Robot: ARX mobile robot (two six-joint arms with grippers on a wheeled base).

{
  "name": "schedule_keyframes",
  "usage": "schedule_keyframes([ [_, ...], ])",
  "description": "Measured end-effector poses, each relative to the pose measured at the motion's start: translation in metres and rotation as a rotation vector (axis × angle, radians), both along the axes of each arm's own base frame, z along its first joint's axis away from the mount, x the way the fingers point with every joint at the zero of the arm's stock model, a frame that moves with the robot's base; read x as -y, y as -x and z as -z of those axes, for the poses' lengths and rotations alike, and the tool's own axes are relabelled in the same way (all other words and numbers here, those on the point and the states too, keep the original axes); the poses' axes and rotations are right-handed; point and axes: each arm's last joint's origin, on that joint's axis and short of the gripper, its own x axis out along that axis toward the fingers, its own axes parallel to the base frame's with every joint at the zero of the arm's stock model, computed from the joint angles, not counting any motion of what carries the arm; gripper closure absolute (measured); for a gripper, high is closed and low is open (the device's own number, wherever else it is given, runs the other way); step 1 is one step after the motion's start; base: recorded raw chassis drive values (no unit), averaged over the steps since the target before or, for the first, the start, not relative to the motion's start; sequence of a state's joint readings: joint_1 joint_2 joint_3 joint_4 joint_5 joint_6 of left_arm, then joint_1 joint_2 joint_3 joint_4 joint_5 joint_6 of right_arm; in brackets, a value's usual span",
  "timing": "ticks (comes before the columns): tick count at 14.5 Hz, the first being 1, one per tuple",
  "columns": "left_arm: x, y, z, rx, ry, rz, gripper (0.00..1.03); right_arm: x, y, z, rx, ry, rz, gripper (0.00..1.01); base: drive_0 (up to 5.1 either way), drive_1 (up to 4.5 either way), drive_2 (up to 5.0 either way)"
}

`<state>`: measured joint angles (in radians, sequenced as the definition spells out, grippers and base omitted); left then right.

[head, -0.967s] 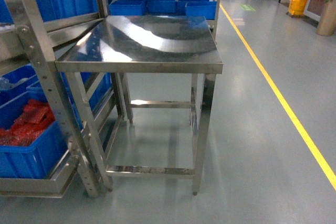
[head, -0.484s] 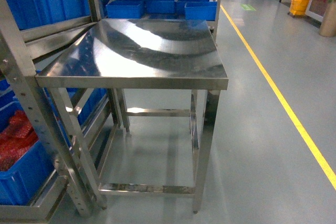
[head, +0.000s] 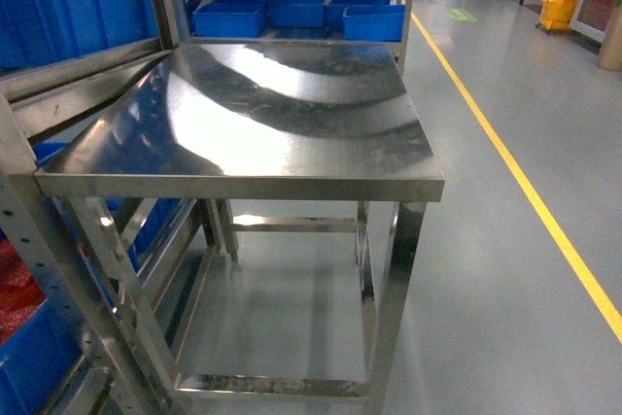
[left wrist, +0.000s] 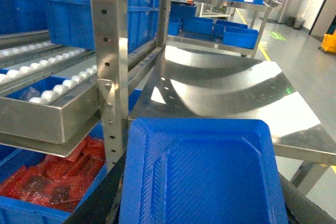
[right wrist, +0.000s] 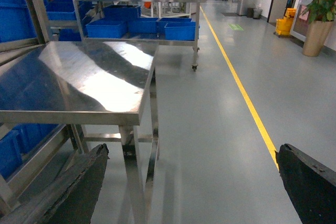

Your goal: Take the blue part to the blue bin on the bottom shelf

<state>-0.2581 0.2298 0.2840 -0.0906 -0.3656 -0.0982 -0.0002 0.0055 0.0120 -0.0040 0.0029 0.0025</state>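
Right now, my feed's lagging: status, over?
Left hand holding blue part. Right hand open, empty. Blue bin low left; rack post stands close by the part.
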Motion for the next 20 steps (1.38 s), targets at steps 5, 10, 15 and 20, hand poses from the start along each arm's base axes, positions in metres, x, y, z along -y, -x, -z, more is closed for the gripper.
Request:
schedule_keyframes([
  [5,0.0,0.0001,-0.0002,0.002,0.0,0.0,0.6,-0.0001,0.0,0.0002,-0.002,0.0,-0.002,0.03,0.1,4.17,-4.0],
  [10,-0.0001,0.0003,-0.0004,0.005,0.001,0.0,0.6,-0.0001,0.0,0.0004,-0.004,0.0,-0.002,0.03,0.1,4.17,-4.0],
  [15,-0.0001,0.0001,0.0,0.0,0.0,-0.001,0.6,-0.0001,0.0,0.0001,-0.002,0.0,-0.002,0.03,0.1,4.17,-4.0],
  [20,-0.0001,0.0002,-0.0002,0.002,0.0,-0.001,0.6,-0.0001,0.0,0.0,0.0,0.0,-0.002,0.03,0.1,4.17,-4.0],
])
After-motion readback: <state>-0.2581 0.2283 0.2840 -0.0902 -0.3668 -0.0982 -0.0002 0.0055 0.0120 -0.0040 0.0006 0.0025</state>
